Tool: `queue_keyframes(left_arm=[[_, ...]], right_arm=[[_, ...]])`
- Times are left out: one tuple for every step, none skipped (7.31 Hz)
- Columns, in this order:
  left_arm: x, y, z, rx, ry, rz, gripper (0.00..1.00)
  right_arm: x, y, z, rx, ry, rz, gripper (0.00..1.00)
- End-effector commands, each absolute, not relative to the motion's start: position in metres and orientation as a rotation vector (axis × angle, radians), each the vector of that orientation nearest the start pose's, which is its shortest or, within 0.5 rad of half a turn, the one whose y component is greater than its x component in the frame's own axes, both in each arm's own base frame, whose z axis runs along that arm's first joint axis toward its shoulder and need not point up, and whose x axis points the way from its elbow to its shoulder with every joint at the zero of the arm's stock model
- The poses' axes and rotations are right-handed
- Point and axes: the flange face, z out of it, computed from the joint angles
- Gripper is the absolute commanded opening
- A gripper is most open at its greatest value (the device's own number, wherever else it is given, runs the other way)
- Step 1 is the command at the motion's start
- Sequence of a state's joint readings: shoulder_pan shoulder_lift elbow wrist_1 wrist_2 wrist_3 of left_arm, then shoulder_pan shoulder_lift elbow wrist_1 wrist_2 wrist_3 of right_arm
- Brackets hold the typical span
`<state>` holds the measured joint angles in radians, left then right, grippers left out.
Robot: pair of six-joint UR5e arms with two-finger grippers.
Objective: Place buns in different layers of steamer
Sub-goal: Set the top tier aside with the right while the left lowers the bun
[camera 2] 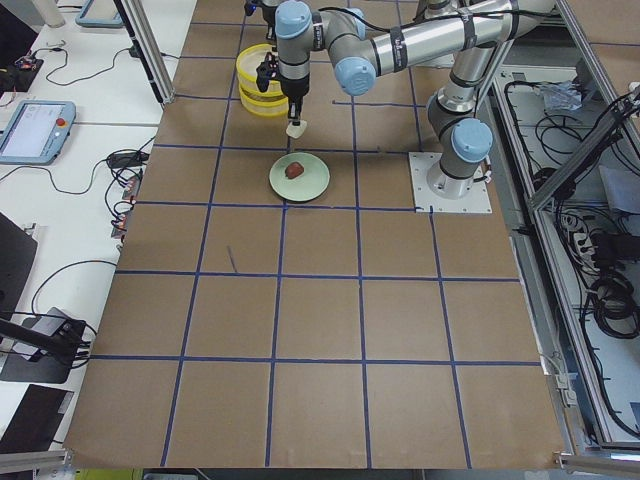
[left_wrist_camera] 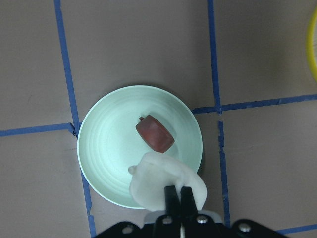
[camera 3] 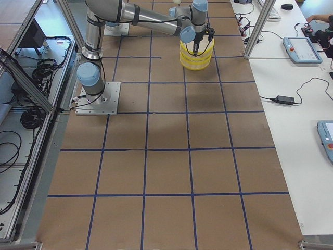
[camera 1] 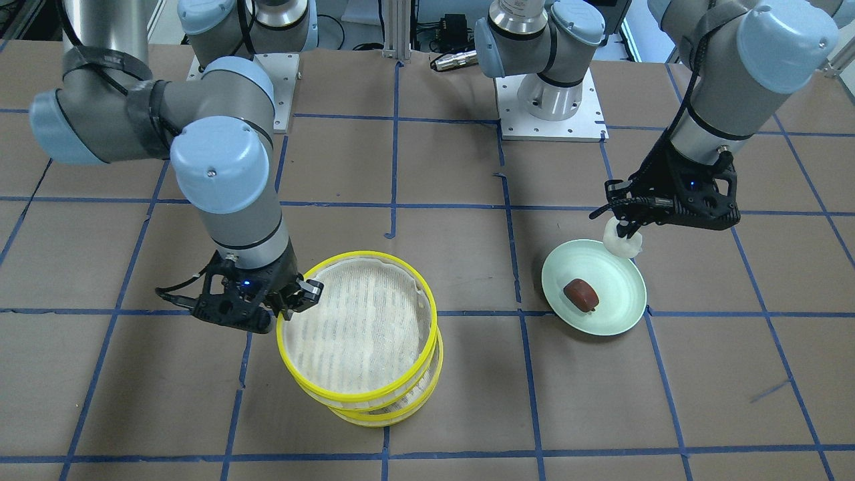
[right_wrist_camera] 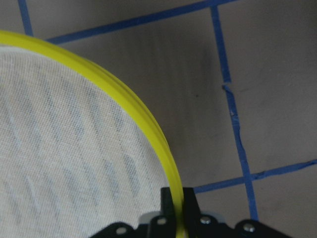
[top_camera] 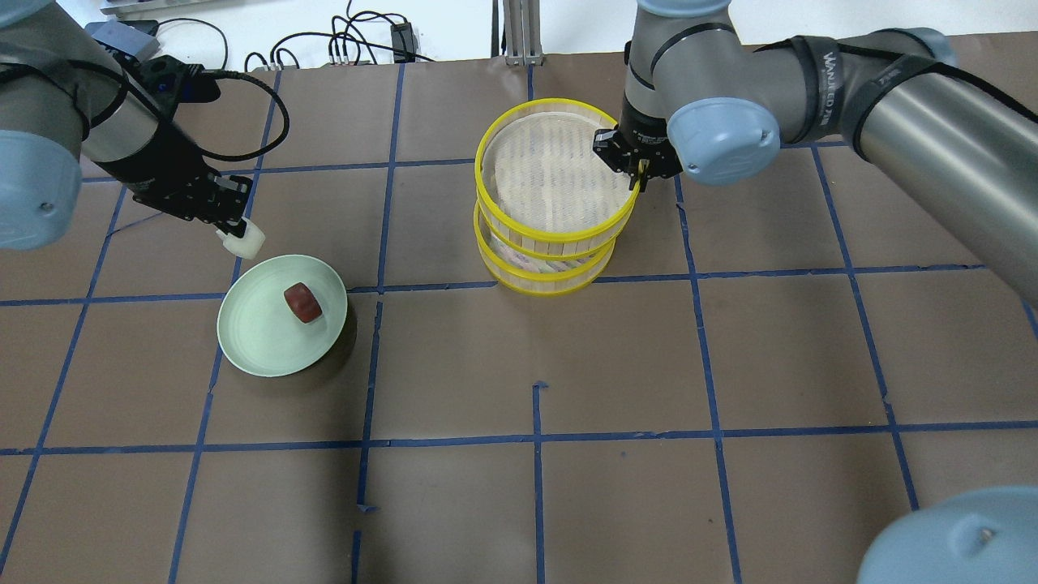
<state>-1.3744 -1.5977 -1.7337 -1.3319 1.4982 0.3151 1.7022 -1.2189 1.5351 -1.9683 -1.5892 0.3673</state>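
Counter: a brown counter (top_camera: 535,487) marked into large squares by blue tape lines, seen from behind the robot.
Plate: a pale green round plate (top_camera: 259,341) lies on the robot's left side, nearest of the things to the robot.
Reddish-brown bun: a small puck-shaped reddish-brown bun (top_camera: 302,302) rests on its side on the plate, a little past its centre.
White bun: a rounded white bun (top_camera: 246,242) hangs in the air over the plate's far rim, clear of the counter (the side camera shows it well above the plate).
Left hand: the left hand (camera 1: 625,229) points downward and pinches the white bun, its two fingers drawn close together into the soft top of it.
Steamer: the steamer (camera 3: 197,61) stands farther off, near the middle of the counter, as two stacked trays.
Lower tray: the lower tray (top_camera: 551,280), round with bright yellow rims, sits on the counter.
Upper tray: the upper tray (top_camera: 551,174), lined with white mesh, lies shifted off-centre over the lower one. Whether the two touch cannot be told.
Right hand: the right hand (top_camera: 641,170) grips the upper tray at its right side, one finger inside the yellow rim and one outside, closed narrowly on it.
Far edge: black cables (top_camera: 268,122) trail at the far edge of the counter.
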Motion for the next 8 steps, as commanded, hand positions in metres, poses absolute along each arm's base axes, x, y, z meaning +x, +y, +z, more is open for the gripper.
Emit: queue_keyframes(left_arm=[[-0.086, -0.531, 0.45, 0.3, 3.237, -0.239, 0.01], [-0.112, -0.528, 0.448, 0.299, 3.246, -0.23, 0.01], [-0.138, -0.531, 0.448, 0.333, 3.236, -0.315, 0.01], [-0.166, -0.536, 0.44, 0.323, 3.244, -0.354, 0.01], [-0.187, -0.541, 0.426, 0.328, 3.25, -0.35, 0.01], [-0.201, -0.553, 0.4, 0.37, 3.262, -0.352, 0.01], [-0.21, -0.559, 0.406, 0.399, 3.25, -0.483, 0.01], [-0.216, -0.551, 0.414, 0.415, 3.251, -0.503, 0.01]], right_arm=[[0.121, -0.617, 0.387, 0.477, 3.1, -0.111, 0.04], [0.079, -0.619, 0.393, 0.45, 3.113, -0.109, 0.04], [0.037, -0.62, 0.394, 0.463, 3.13, -0.09, 0.04], [-0.002, -0.617, 0.392, 0.443, 3.162, -0.053, 0.04], [-0.01, -0.61, 0.396, 0.46, 3.162, -0.03, 0.04], [-0.009, -0.609, 0.395, 0.455, 3.163, -0.025, 0.04], [-0.009, -0.608, 0.394, 0.458, 3.164, -0.02, 0.04], [-0.009, -0.608, 0.394, 0.457, 3.162, -0.02, 0.04]])
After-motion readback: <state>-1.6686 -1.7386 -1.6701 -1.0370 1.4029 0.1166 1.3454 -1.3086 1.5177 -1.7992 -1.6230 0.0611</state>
